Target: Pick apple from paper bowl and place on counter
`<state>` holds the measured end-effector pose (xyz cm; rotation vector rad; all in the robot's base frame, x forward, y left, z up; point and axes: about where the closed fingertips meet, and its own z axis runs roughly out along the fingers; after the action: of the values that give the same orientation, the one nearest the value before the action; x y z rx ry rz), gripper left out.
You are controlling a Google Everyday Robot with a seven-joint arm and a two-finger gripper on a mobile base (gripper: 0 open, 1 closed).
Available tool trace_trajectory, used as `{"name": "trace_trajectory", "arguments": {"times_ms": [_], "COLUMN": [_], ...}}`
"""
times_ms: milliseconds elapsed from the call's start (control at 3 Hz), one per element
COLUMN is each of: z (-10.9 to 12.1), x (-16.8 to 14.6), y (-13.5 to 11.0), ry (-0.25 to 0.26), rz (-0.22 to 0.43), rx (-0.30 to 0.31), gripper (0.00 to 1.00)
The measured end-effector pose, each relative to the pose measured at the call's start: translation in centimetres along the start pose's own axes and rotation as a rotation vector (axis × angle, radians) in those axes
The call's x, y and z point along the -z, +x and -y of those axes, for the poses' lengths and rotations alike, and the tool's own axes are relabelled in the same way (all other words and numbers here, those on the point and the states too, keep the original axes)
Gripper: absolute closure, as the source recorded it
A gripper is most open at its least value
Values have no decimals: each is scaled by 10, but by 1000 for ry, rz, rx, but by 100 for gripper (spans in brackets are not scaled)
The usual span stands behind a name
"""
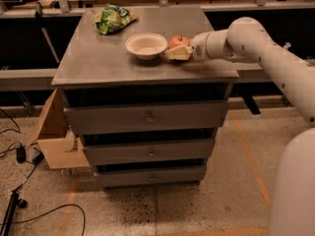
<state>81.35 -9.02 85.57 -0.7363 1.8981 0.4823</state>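
– What is in the bowl (146, 45)?
– Only its own bare white inside shows. It sits on the counter (108, 63), near the middle.
– So where is the apple (179, 40)?
– Out of the bowl, just beside its right rim, towards the right edge. I cannot tell whether it rests on the top or hangs just above it.
– How does it look?
– Small, round and red-orange, with a short dark stem pointing up.
– And the gripper (173, 49)?
– It reaches in over the right edge on the white arm (256, 43). The fingers are open around the apple: the tan near finger (178, 54) lies along its front, and the far one is hidden behind it.
– Any other containers?
– Three drawers (147, 117) under the top, all pushed in. A cardboard box (51, 132) stands on the floor against the cabinet's left side; what it holds cannot be seen.
– The count?
– One apple, one bowl, one gripper, and one green bag (114, 18) at the back left corner, well apart from the bowl.
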Motion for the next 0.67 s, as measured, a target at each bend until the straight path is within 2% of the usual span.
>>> {"name": "trace_trajectory", "arguments": {"times_ms": [333, 667], "z": [-7, -4], "x": [8, 32], "y": [-11, -22], "ry": [-8, 8], "rz": [3, 23], "rx": [40, 57], "gripper": [0, 0]}}
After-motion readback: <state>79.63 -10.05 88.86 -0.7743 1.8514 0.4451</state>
